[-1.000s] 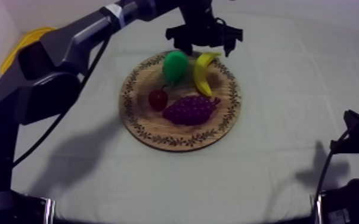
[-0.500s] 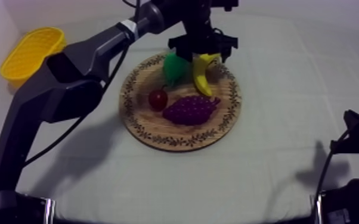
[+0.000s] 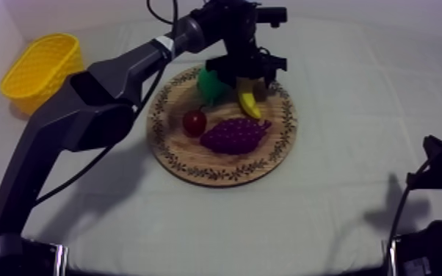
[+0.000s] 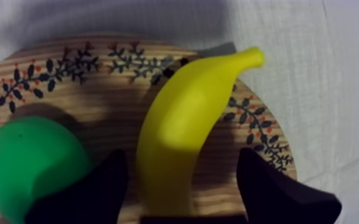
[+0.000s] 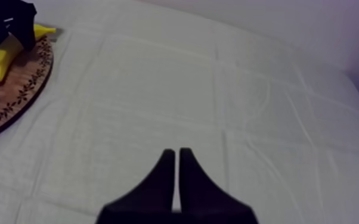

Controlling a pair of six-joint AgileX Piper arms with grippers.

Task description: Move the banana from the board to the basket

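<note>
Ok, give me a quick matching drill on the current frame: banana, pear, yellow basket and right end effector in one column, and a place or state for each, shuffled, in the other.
1. banana
2. pear
3. yellow basket
4. right end effector

A. shut, over bare cloth
B. on the cloth at my left, off the wooden board
C. on the board, straddled by the open left end effector
D. green, on the board next to the banana

Pairs: 1-C, 2-D, 3-B, 4-A.
</note>
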